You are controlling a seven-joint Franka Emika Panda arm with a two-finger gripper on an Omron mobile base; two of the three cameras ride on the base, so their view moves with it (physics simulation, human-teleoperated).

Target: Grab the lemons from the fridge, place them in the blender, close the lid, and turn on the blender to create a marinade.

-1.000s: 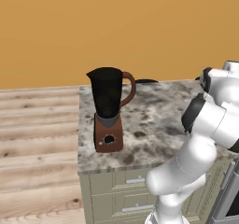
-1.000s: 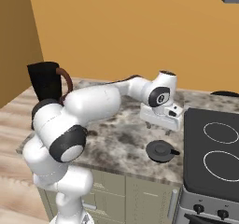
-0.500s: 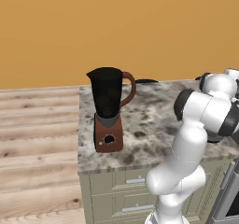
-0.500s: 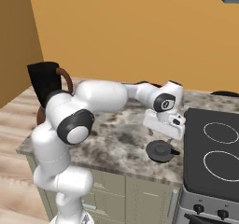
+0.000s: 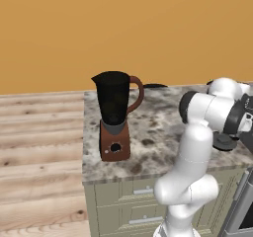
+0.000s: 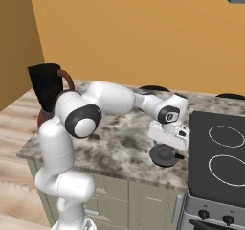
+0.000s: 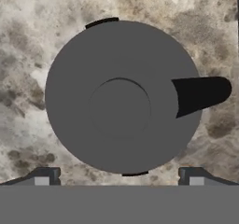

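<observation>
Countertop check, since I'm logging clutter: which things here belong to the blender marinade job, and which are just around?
Belongs to the job:
- blender, jar top open
- lid, lying on the countertop
- end effector, open above the lid

Just around:
- stove, beside the lid
- drawers below the counter
</observation>
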